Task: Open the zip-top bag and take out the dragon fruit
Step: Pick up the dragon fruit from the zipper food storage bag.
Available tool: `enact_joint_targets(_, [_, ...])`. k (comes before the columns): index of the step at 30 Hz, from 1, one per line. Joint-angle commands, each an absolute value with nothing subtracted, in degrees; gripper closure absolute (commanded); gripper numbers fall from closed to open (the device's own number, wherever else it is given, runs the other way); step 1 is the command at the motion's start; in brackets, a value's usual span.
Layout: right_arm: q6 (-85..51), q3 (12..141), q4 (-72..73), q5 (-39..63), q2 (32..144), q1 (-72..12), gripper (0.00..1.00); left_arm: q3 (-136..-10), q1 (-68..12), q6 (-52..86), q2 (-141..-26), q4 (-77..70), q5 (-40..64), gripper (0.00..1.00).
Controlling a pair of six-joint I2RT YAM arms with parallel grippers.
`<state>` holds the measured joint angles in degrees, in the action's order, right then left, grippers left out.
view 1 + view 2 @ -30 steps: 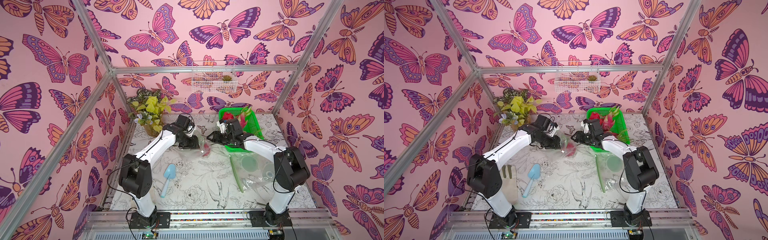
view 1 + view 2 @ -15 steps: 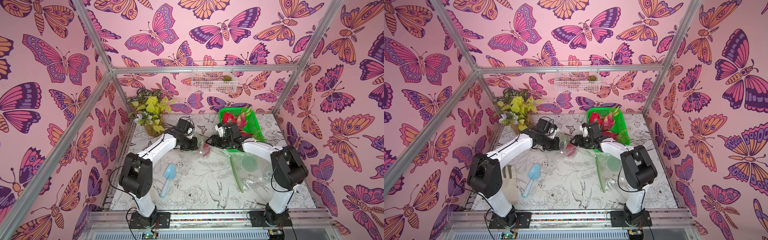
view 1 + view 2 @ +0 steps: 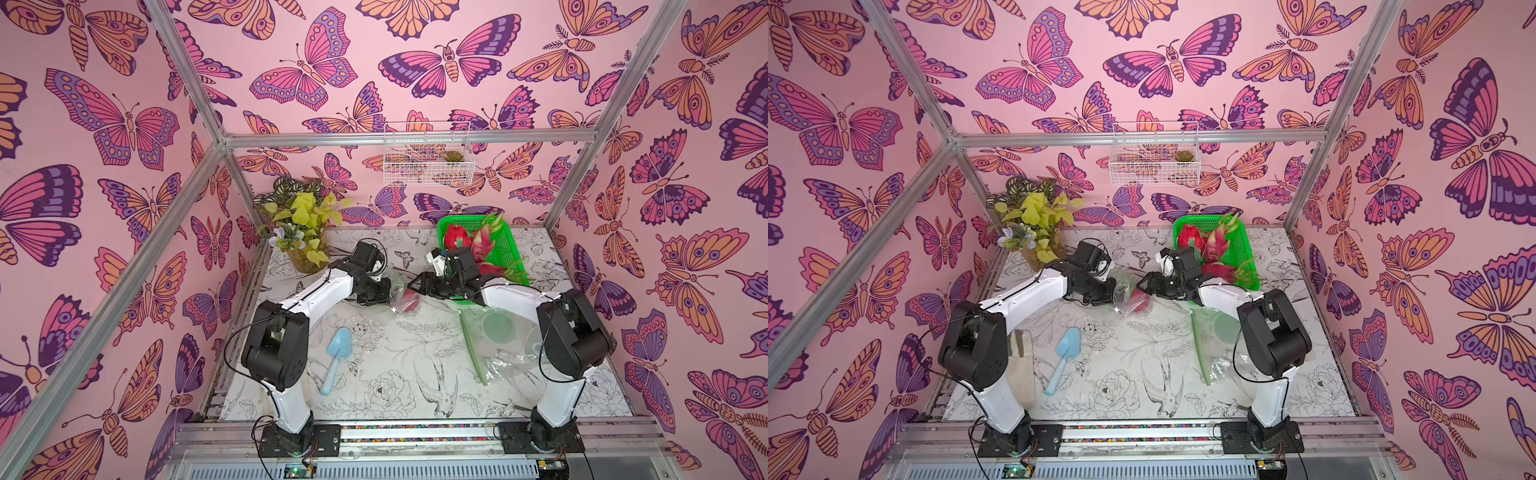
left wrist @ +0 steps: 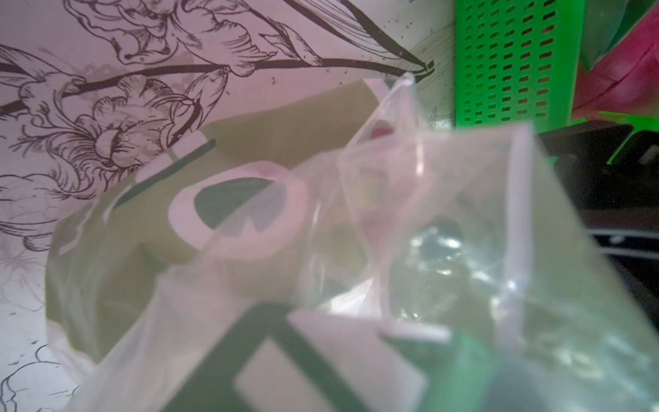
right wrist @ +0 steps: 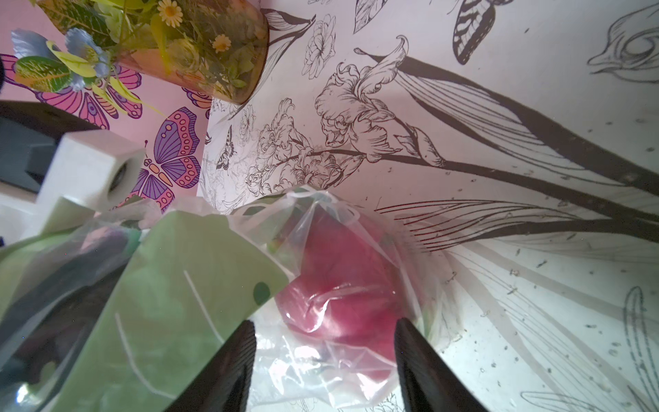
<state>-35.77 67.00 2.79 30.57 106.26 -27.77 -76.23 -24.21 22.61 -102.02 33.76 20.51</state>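
The dragon fruit [image 5: 342, 296] lies inside the clear bag [image 5: 321, 360], just ahead of the right gripper [image 5: 324, 360], whose jaws stand apart. Whether the left gripper [image 3: 384, 291] grips the bag cannot be told.

- Four dragon fruit: three in the green basket [image 3: 509, 245], at [image 3: 456, 237], [image 3: 484, 245], [image 3: 492, 269]; one [image 3: 411, 300] inside a clear bag.
- Two zip-top bags [image 3: 399, 297], [image 3: 494, 336].
- One blue scoop [image 3: 337, 357].
- One potted plant [image 3: 303, 226].
- One wire basket [image 3: 428, 160].
- Possibly one glove [image 3: 1022, 374].

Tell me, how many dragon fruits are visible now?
4. Three lie in the green basket. One is inside the clear bag between the arms. Others may be hidden.
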Motion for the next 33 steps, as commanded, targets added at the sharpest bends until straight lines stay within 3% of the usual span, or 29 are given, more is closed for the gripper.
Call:
enact_joint_targets(1, [-34.99, 66.46, 3.61, 30.47, 107.67, -28.39, 0.37, -75.15, -23.21, 24.33, -102.42, 31.81, 20.41, 0.6])
enact_joint_targets(5, [-35.35, 66.27, 4.46, 30.93, 108.3, -28.47, 0.45, -74.81, -22.74, 27.44, -101.65, 28.14, 21.2, 0.65])
enact_joint_targets(12, [-36.0, 65.19, 6.02, 31.79, 108.62, -28.43, 0.7, -75.05, -22.59, 30.79, -101.59, 24.59, 19.96, 0.77])
enact_joint_targets(23, [-36.8, 62.79, 8.43, 32.56, 107.46, -28.44, 1.0, -75.35, -22.74, 33.51, -103.5, 23.06, 21.81, 0.74])
enact_joint_targets(33, [-36.47, 60.33, 8.78, 32.07, 104.87, -28.47, 1.0, -76.76, -23.77, 29.93, -105.43, 34.87, 17.43, 0.69])
